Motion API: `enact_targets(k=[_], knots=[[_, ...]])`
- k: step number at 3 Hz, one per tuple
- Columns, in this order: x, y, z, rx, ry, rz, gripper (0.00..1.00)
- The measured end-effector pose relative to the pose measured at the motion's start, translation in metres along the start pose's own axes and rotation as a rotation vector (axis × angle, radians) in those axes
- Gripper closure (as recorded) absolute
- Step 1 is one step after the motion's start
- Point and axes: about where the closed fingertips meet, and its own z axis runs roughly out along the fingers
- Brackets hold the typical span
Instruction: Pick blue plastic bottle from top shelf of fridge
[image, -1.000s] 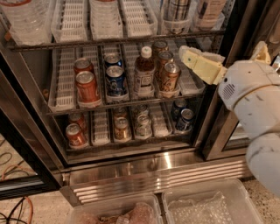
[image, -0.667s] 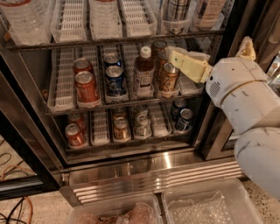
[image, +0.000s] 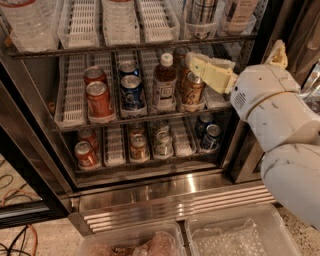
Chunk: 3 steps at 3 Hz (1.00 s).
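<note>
The blue plastic bottle (image: 239, 11) stands at the right end of the top shelf (image: 125, 48) of the fridge (image: 170, 202); only its lower part with the pale label shows, cut off by the top edge. My gripper (image: 196, 64) is cream-coloured and points left. It hangs below the top shelf and down-left of the bottle, in front of the brown can (image: 192, 90) on the middle shelf, and holds nothing that I can see. My white arm (image: 272, 107) fills the right side.
A ribbed water bottle (image: 27, 20), white lane trays (image: 82, 22) and a can (image: 202, 11) share the top shelf. The middle shelf holds red cans (image: 98, 100), a blue can (image: 131, 91) and a brown white-capped bottle (image: 164, 84). Clear bins (image: 230, 240) sit on the floor.
My gripper and arm have moved left, further across the fridge opening at the middle shelf's height. Nothing on the shelves has moved.
</note>
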Motion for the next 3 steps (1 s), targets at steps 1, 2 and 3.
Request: enact_targets(k=[1, 2, 3], knots=[[0.005, 0.000, 0.011, 0.016, -0.026, -0.006, 0.00], [0.006, -0.006, 0.025, 0.044, -0.056, -0.026, 0.00], [0.009, -0.015, 0.036, 0.079, -0.074, -0.049, 0.19]])
